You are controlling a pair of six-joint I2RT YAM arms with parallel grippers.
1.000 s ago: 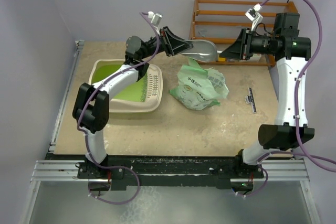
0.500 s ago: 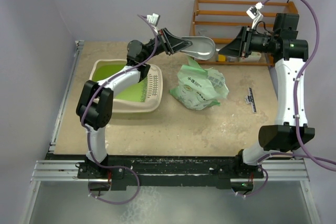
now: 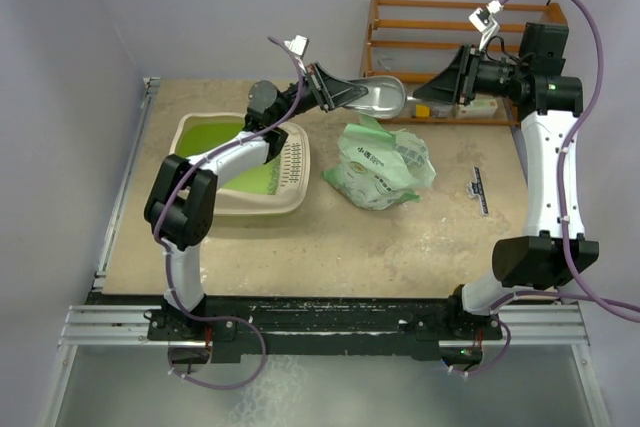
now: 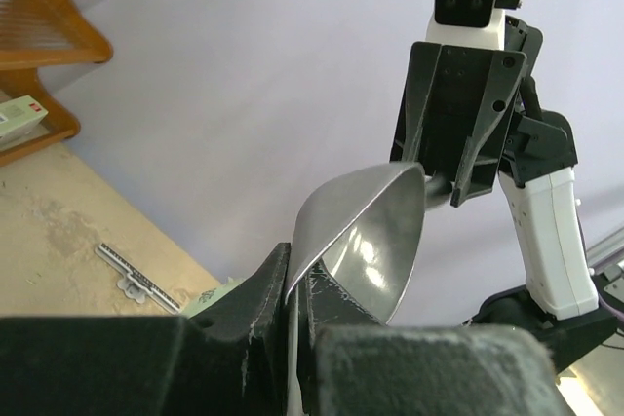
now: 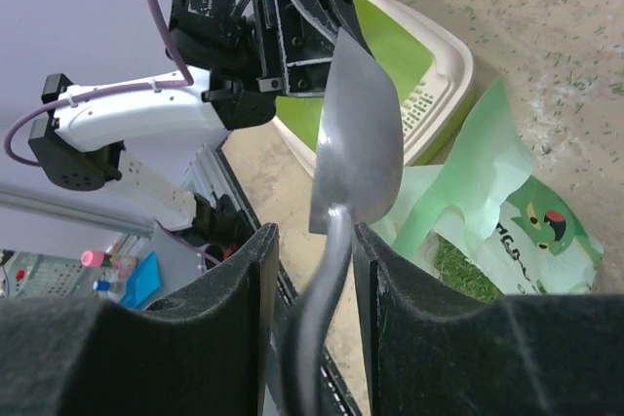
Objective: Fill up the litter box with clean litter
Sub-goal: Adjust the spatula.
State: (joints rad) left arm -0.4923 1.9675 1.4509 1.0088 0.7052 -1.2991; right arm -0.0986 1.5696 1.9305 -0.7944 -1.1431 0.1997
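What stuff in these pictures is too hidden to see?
- Litter box floor, top view: left arm covers part.
- Bag writing, top view: too small.
- Scoop handle, left wrist view: mostly hidden by its bowl and the right gripper.

Lighting is bright and even with soft shadows; glare streaks the metal scoop (image 4: 375, 241), and the near fingers (image 5: 146, 358) blur in both wrist views.
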